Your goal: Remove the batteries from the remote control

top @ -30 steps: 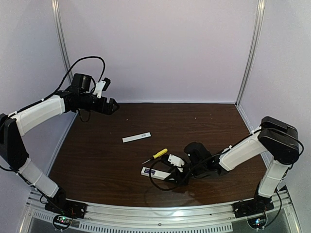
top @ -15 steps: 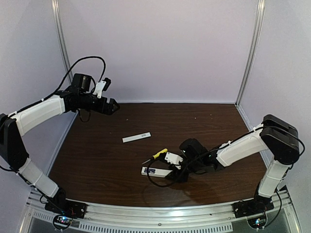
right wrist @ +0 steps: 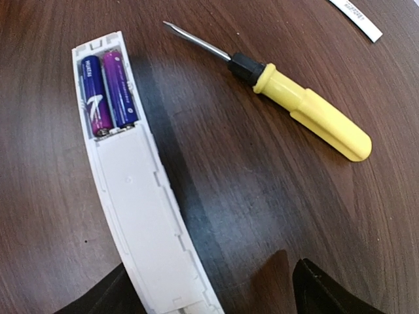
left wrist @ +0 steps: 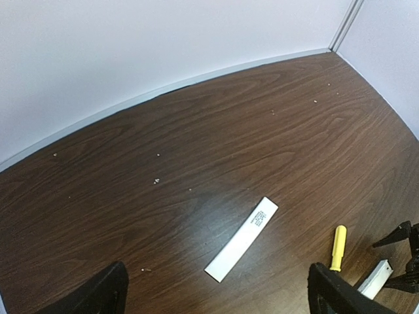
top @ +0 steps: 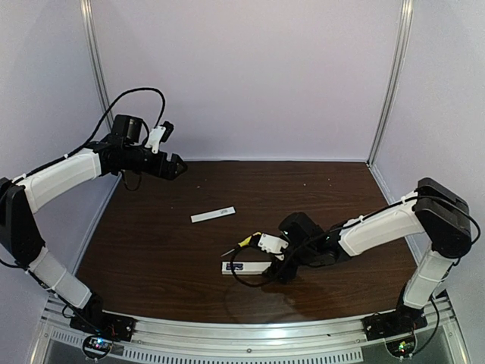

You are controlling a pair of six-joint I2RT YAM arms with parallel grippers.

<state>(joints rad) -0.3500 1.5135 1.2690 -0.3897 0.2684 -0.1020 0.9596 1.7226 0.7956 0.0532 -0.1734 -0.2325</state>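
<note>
Top external view: at far left the left end effector (top: 175, 166) hangs above the counter (top: 151, 250), jaws spread wide, empty. The white cover strip (top: 213, 214) lies mid-counter. Further right lies the remote control (top: 239, 267), its bay uncovered, both batteries (right wrist: 107, 93) seated side by side, the screwdriver (top: 246, 241) just beyond. The right end effector (top: 274, 267) hovers over the remote's right end, jaws spread, gripping nothing.

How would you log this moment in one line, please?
Left gripper open | right gripper open over slim white remote control | two purple cylindrical batteries seated in it | yellow-handled screwdriver lying beside it
</note>
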